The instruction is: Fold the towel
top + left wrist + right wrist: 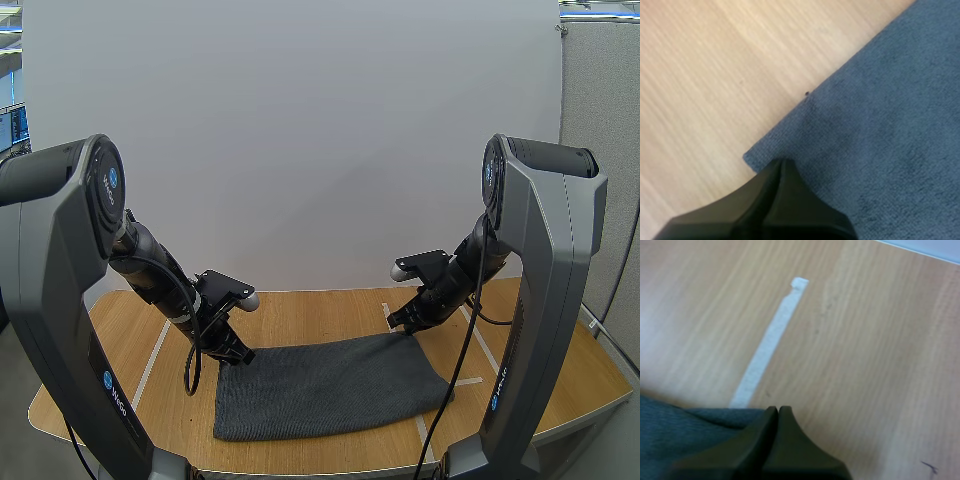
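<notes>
Grey napped towel (330, 390) on wooden table (300, 315)

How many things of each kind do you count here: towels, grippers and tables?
Towel: 1
Grippers: 2 (left gripper, right gripper)
Table: 1
Total: 4

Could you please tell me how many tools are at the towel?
2. The left tool is at the far left corner of the towel; the right tool is at its far right corner.
</notes>
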### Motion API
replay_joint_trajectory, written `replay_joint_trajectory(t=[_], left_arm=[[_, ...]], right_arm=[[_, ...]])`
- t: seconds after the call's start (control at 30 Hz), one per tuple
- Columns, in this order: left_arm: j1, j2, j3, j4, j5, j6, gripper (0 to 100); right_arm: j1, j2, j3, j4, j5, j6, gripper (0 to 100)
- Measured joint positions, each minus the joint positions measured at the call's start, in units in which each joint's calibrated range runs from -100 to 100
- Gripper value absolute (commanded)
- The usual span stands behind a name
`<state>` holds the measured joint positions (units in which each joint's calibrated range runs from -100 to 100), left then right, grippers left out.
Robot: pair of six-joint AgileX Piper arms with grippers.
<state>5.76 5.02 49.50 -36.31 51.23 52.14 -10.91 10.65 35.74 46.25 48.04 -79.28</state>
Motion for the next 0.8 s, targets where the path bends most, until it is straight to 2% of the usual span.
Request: replay_joint_trajectory(t=[0.1, 0.33, 0.53, 0.6, 0.77, 0.8], left_arm=[[0.29, 0.0, 0.0, 0.56, -0.16, 0.0, 0], [2.52, 0.0, 0.0, 1.08, -0.34, 0.12, 0], [2.78, -4.06, -0.28, 1.27, 4.98, 0.31, 0], [2.78, -7.53, -0.41, 1.33, 7.0, 0.31, 0], [2.78, -15.85, -0.54, 1.33, 14.12, 0.31, 0], [2.78, -17.41, -0.54, 1.33, 15.99, 0.31, 0]], right_arm=[[-0.31, 0.0, 0.0, -0.7, -0.7, 0.0, 0], [-1.79, -0.45, 0.0, -1.45, 1.1, 0.0, 0], [-3.52, -8.48, 0.0, -2.2, 9.24, 0.84, 0], [-5.18, -11.86, 0.0, -2.28, 16.62, 0.87, 19], [-7.39, -13.48, 0.0, -2.62, 26.21, 1.85, 77], [-7.82, -13.48, 0.0, -2.67, 28.85, 2.28, 82]])
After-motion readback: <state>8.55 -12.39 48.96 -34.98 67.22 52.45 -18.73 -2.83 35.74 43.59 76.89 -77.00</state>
